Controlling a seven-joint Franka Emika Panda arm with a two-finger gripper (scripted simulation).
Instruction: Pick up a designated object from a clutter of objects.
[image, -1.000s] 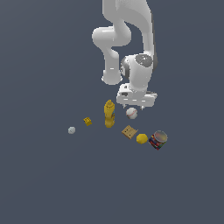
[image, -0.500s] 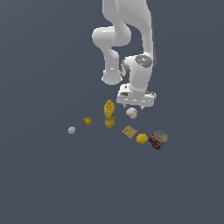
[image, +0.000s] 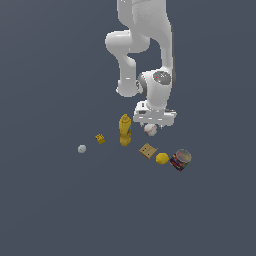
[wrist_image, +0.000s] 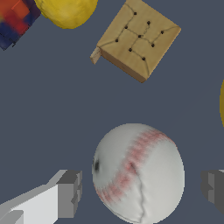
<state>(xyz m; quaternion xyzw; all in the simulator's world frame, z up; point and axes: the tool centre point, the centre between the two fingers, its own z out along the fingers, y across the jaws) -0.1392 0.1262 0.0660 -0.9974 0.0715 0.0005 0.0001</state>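
Observation:
The white baseball with red stitching (image: 150, 130) lies on the grey floor, right of the yellow bottle and beyond the tan cracker square in the exterior view. My gripper (image: 152, 124) hangs right over it, pointing down. In the wrist view the baseball (wrist_image: 138, 173) sits between my two fingers, one finger (wrist_image: 69, 193) on one side and the other (wrist_image: 214, 186) on the opposite side. A small gap shows on each side. My gripper (wrist_image: 141, 189) is open and holds nothing.
The yellow bottle (image: 125, 130) stands close to the ball on the exterior view's left. A tan cracker square (image: 147, 150), a lemon (image: 162, 158) and a labelled can (image: 181, 160) lie nearer the camera. A tiny yellow block (image: 100, 139) and a pale ball (image: 82, 148) lie further left.

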